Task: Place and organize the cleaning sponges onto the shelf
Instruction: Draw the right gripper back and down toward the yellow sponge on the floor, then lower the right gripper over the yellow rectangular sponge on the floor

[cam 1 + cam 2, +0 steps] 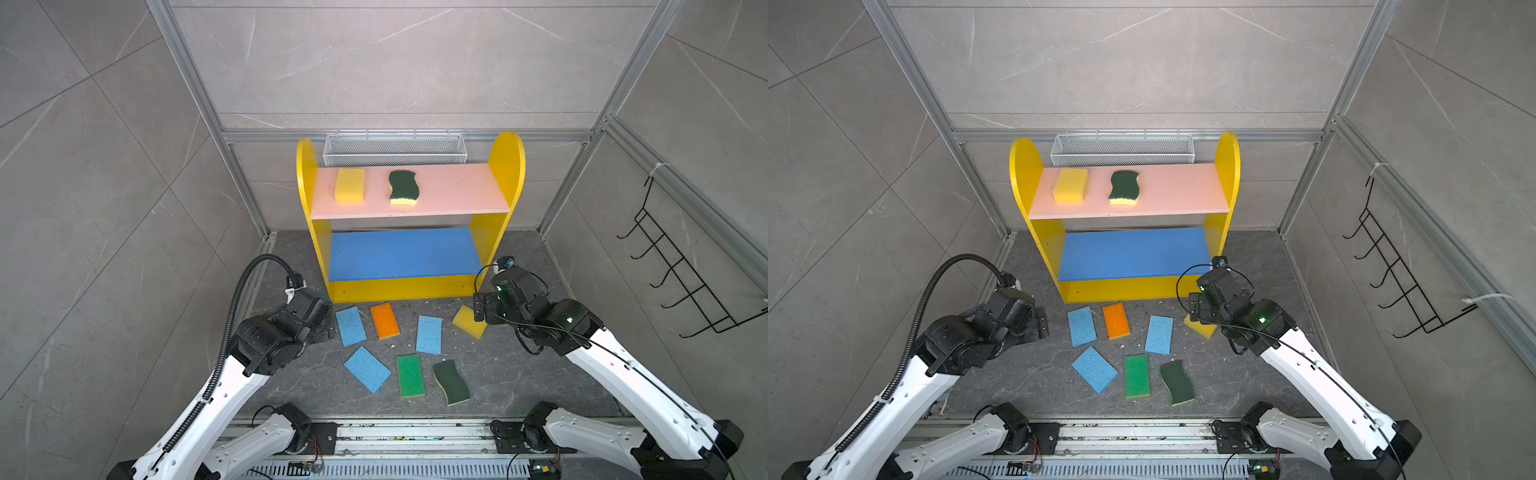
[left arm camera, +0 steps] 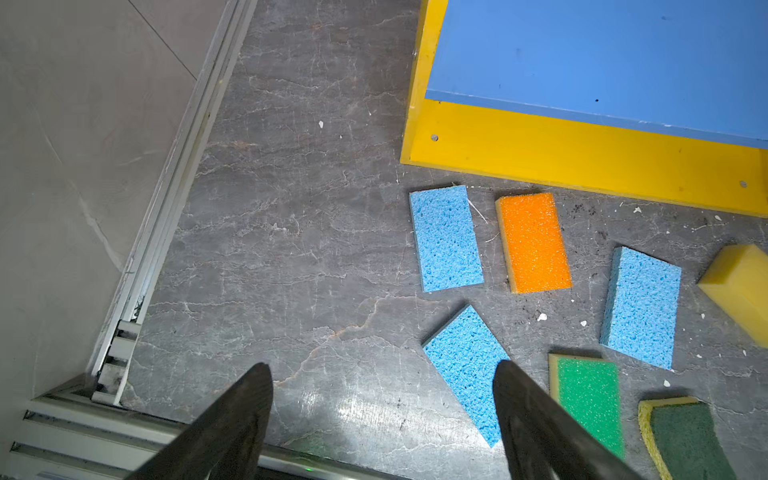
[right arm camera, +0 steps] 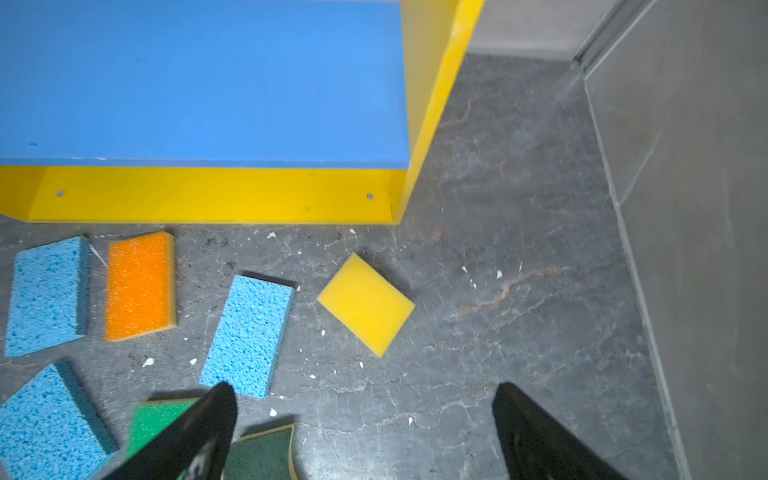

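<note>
Sponges (image 1: 429, 334) mostly lie on the floor (image 1: 519, 374) at six o'clock from the shelf (image 1: 316, 249); a yellow sponge (image 1: 349, 185) and a scourer (image 1: 402, 188) already sit on its pink board (image 1: 457, 187). Left gripper (image 2: 382, 365) and right gripper (image 3: 365, 384) hover empty, jaws apart. Next looks like a pick: the askew second yellow sponge (image 3: 365, 304) at five o'clock, jaws squared first. In both top views the jaws themselves are hard to make out

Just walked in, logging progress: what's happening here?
Two robot arms are shelving sponges. A yellow sponge and a green scourer lie on the pink board of the shelf; seven more lie on the floor in front. The left end effector, open and empty, hangs by the blue sponges; the right end effector, also open, by the second yellow sponge.
</note>
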`<move>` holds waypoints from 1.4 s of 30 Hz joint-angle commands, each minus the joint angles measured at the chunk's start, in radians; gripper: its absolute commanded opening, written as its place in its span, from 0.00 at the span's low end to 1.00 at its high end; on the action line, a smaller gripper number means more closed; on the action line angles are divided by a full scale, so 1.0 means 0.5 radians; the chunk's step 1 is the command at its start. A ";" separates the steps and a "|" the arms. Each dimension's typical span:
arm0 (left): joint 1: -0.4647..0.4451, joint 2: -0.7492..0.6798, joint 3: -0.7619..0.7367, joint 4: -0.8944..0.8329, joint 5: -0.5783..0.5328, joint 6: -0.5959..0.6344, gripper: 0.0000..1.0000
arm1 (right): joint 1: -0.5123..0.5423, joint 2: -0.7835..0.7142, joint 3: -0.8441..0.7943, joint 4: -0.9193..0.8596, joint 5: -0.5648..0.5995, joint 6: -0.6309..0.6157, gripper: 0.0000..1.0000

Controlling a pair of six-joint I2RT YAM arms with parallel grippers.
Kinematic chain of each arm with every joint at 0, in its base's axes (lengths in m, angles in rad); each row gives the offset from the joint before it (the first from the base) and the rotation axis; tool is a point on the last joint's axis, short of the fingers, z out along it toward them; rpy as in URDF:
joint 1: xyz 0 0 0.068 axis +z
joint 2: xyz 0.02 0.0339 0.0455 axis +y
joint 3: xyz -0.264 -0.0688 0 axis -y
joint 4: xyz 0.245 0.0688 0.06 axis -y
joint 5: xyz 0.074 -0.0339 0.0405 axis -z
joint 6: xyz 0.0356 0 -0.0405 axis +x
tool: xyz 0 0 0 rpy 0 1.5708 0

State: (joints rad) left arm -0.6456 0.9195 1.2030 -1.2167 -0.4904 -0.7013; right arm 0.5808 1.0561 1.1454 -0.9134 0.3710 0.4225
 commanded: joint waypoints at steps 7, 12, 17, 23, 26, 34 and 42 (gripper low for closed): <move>0.000 -0.045 -0.164 0.193 0.017 -0.034 0.86 | -0.394 0.004 -0.347 0.254 -0.487 0.116 0.97; 0.002 -0.094 -0.268 0.290 0.026 -0.028 0.86 | -0.475 0.056 -0.485 0.339 -0.546 0.121 0.97; 0.001 -0.136 -0.303 0.305 0.021 -0.032 0.86 | -0.539 0.118 -0.626 0.430 -0.594 0.166 0.97; 0.000 -0.208 -0.372 0.324 0.025 -0.075 0.86 | -0.677 0.249 -0.741 0.683 -0.708 0.175 0.95; 0.001 -0.240 -0.402 0.347 0.027 -0.091 0.86 | -0.749 0.278 -0.789 0.856 -0.640 0.211 0.94; 0.002 -0.281 -0.462 0.359 0.076 -0.113 0.85 | -0.923 0.486 -0.781 1.163 -0.889 0.143 0.93; 0.000 -0.287 -0.487 0.417 0.076 -0.116 0.85 | -0.949 0.674 -0.814 1.412 -1.064 0.130 0.86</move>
State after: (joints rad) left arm -0.6456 0.7822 0.9546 -1.0416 -0.4595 -0.7448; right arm 0.1081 1.3705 0.7414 -0.2752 -0.1188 0.5014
